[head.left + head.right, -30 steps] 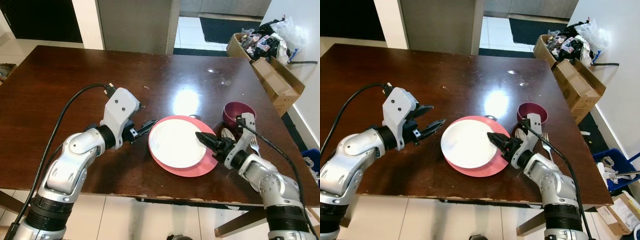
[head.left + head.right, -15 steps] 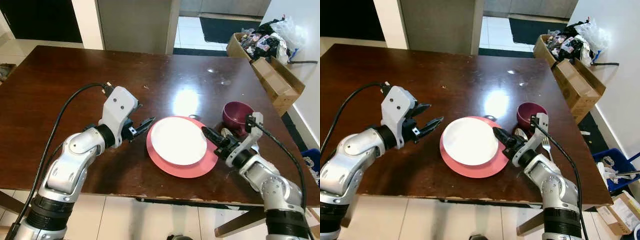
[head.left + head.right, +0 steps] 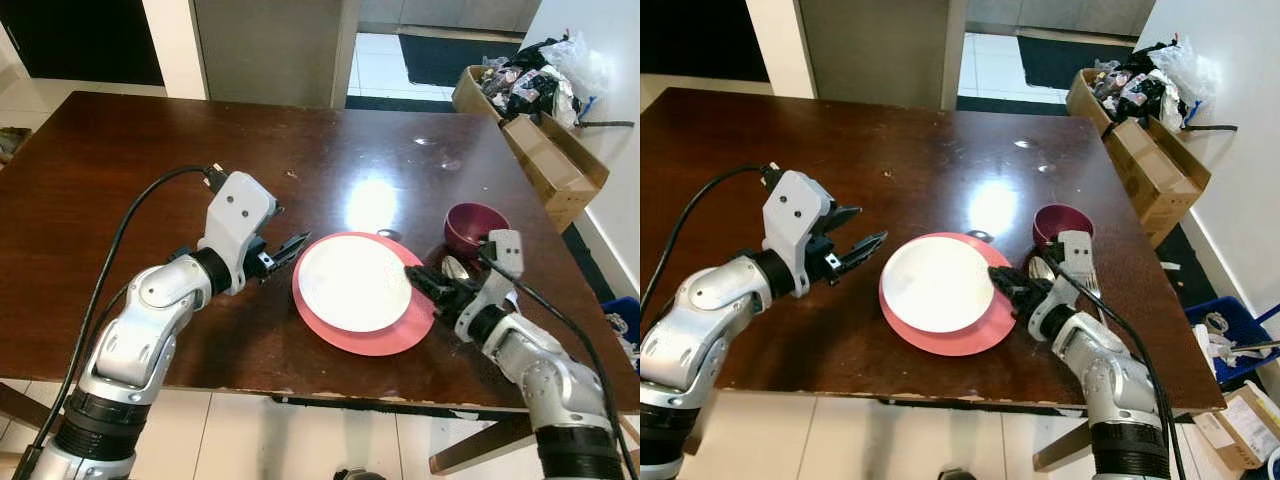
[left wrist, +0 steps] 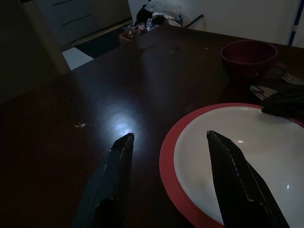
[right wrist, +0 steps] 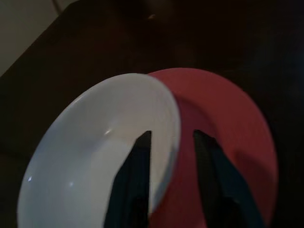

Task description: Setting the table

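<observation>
Dark polished worktop, glossy enough to throw back a ceiling light, with tiled floor and a cardboard box of clutter beyond its far right corner.

White plate: round, smooth, shallow-rimmed, apparently glazed ceramic. It sits stacked on a larger flat red plate near the front edge, set slightly off-centre toward the robot's left.

Right gripper: jaws parted and straddling the white plate's right rim, one finger over the white surface, the other over the red. Whether they press the rim cannot be told.

Left gripper: jaws open, holding nothing, poised just beside the red plate's left edge.

Maroon cup with a handle: round, deep, standing right of the plates. A spoon and a fork lie on the worktop beside it.

Handling assessment: the white plate is judged rigid, moderately heavy, slick and breakable. The rim is the only practical hold, and a glazed edge may slip from narrow fingers. The stacked plates could slide on one another if nudged sideways.
</observation>
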Controlling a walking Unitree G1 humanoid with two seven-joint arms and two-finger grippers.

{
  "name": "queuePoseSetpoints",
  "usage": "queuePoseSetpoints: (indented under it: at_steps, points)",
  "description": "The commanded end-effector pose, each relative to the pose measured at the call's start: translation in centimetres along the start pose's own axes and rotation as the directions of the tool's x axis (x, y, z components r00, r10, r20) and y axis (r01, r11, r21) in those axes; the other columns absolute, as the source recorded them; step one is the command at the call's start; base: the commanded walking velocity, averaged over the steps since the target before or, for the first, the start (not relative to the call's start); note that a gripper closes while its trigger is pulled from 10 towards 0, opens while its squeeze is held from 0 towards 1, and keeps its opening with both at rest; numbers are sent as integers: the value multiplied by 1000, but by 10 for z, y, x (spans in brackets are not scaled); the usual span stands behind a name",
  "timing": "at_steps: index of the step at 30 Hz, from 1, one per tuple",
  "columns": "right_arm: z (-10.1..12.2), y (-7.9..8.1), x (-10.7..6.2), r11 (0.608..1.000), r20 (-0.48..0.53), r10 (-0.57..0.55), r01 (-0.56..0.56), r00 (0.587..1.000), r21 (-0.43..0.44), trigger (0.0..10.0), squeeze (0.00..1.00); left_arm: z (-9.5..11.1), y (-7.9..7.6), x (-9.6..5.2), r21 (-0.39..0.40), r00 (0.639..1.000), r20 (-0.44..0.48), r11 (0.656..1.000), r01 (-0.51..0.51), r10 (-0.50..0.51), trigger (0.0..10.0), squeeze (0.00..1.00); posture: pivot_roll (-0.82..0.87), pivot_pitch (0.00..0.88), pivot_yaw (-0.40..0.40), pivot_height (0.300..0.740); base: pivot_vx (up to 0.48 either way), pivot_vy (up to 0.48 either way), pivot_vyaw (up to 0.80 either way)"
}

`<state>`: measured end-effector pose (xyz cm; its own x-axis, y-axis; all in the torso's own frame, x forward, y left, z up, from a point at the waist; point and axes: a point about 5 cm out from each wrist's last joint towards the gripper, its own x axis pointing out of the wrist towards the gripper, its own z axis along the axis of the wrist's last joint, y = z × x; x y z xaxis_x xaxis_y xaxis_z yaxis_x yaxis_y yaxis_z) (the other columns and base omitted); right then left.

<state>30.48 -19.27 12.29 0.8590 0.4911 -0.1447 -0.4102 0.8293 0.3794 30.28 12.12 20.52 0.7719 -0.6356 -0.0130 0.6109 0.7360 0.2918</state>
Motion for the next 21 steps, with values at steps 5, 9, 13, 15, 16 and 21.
queuePoseSetpoints:
  at_steps: [5,9,13,15,16,21]
  points:
    - [2,-3,9,997,-68,4,-9,998,-79,10000,1000,-1,2,0,-9,1000,-15,1000,-10,10,10000,0,-71,32,13,740,0,0,0]
    - [-5,-10,16,992,-166,-49,30,985,-120,10000,0,-1,2,-1,-10,1000,-14,1000,-16,16,10000,0,-66,35,8,740,0,0,0]
    - [-12,-16,18,989,-235,-82,50,968,-138,10000,0,-1,2,-2,-7,1000,-18,1000,-12,12,10000,0,-59,46,0,740,0,0,0]
    - [-16,-18,19,988,-264,-92,56,960,-141,10000,0,-1,2,-3,-4,1000,-21,1000,-10,9,10000,0,-59,46,0,740,0,0,0]
    - [-18,-17,20,993,-284,-68,35,956,-117,10000,0,-1,3,-5,1,1000,-26,1000,-8,8,10000,0,-55,54,-7,740,0,0,0]
    - [-12,-16,25,999,-302,11,-26,953,-44,5529,0,-1,8,-9,15,999,-34,1000,-22,22,10000,0,-45,63,-21,740,0,0,0]
